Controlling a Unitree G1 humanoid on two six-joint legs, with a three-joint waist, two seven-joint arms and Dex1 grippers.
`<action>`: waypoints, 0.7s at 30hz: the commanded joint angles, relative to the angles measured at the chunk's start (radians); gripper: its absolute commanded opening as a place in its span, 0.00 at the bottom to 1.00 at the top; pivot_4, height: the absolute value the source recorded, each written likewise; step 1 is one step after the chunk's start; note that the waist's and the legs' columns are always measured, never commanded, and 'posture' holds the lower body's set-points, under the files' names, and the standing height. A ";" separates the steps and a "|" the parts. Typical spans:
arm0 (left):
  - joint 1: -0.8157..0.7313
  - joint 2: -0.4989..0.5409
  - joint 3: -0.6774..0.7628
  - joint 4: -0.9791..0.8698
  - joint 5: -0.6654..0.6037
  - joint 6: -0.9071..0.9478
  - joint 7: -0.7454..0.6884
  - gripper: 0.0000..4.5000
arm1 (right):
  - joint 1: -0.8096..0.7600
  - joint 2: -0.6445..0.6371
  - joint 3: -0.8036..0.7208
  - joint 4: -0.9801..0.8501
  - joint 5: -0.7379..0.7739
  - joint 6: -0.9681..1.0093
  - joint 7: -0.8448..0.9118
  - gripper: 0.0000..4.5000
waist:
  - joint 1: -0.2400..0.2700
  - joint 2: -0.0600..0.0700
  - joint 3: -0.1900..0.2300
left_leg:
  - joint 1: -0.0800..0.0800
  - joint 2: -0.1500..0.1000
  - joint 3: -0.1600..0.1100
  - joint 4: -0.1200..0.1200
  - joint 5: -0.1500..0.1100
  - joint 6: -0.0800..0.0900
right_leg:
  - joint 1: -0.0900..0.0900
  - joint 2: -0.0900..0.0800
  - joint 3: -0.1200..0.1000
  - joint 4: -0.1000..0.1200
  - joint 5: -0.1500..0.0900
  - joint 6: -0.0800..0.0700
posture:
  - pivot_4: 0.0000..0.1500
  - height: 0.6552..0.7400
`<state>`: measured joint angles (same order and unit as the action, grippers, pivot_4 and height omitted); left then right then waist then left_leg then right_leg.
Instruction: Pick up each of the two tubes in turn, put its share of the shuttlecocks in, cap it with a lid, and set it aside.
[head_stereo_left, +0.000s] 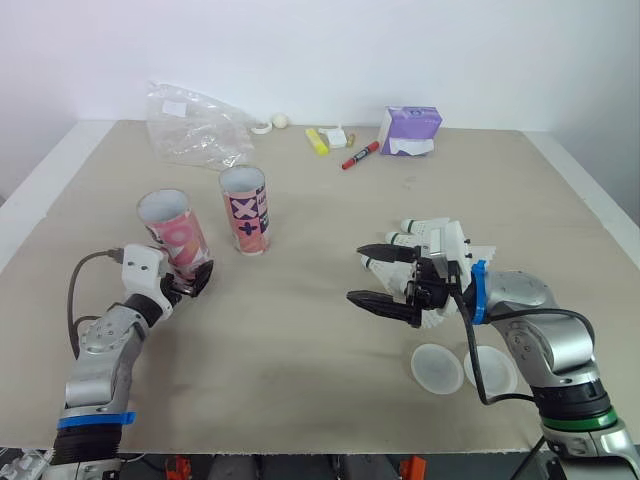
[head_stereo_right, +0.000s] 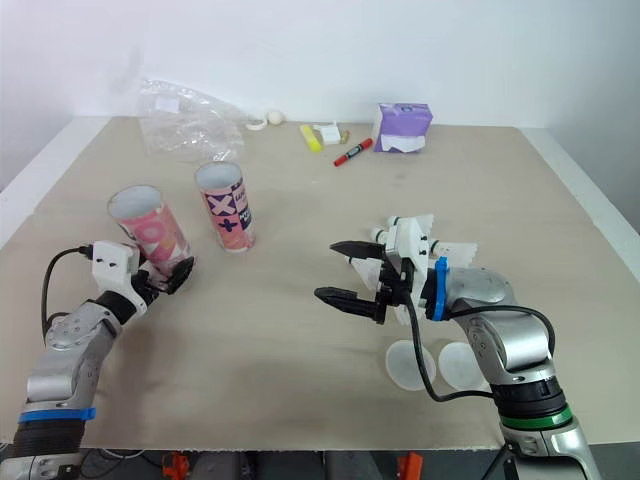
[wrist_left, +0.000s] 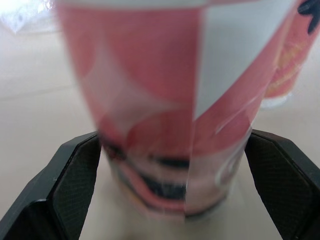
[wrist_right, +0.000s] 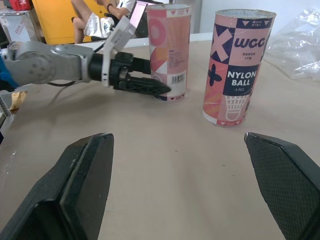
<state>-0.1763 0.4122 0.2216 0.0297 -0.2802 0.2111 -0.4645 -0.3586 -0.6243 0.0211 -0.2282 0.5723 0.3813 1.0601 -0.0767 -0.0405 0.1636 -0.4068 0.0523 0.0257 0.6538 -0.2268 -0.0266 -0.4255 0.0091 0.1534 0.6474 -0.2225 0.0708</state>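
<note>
Near tube (head_stereo_left: 178, 232): on table (head_stereo_left: 300, 330), seemingly empty, clasped low by left gripper (head_stereo_left: 190, 280), fingers against both sides. Far tube (head_stereo_left: 245, 210): just beside, untouched. Right gripper (head_stereo_left: 356, 273): wide open, empty, near shuttlecocks (head_stereo_left: 440, 235). Lids (head_stereo_left: 437, 368): loose. Filling, capping, setting aside outstanding for both.

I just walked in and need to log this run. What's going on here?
The robot looks early in packing shuttlecocks. Its left gripper is shut on the base of the nearer tube, which stands beside the second tube on the table. Both tubes are uncapped. The right gripper hangs open and empty just in front of the shuttlecocks. Two white lids lie on the table by the right arm.
</note>
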 joint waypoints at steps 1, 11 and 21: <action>-0.058 0.024 -0.007 0.084 0.017 -0.072 -0.043 1.00 | 0.001 -0.010 -0.031 -0.046 0.006 -0.010 -0.005 0.99 | 0.001 0.000 0.000 | 0.000 0.000 0.000 -0.001 0.000 0.000 | 0.000 0.000 0.000 0.000 0.000 0.000 | 1.00 1.00; -0.130 0.028 -0.017 0.209 0.011 -0.208 -0.138 1.00 | 0.000 -0.017 -0.028 -0.061 0.013 0.004 -0.008 0.99 | 0.001 0.000 0.000 | 0.000 0.000 -0.001 -0.001 0.000 0.000 | 0.000 0.000 -0.001 0.000 0.000 0.001 | 1.00 1.00; -0.148 0.035 -0.022 0.261 0.022 -0.230 -0.158 1.00 | -0.002 -0.020 -0.031 -0.081 0.021 0.031 -0.019 0.99 | 0.001 0.000 0.000 | 0.000 0.000 -0.001 -0.001 0.000 0.000 | 0.000 0.000 -0.001 0.000 0.000 0.001 | 1.00 1.00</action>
<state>-0.3057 0.4324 0.1944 0.2944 -0.2618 -0.0010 -0.6182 -0.3536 -0.6320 0.0206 -0.2630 0.5754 0.4122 1.0437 -0.0753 -0.0405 0.1635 -0.4070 0.0523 0.0250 0.6532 -0.2268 -0.0266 -0.4255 0.0092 0.1528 0.6476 -0.2222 0.0719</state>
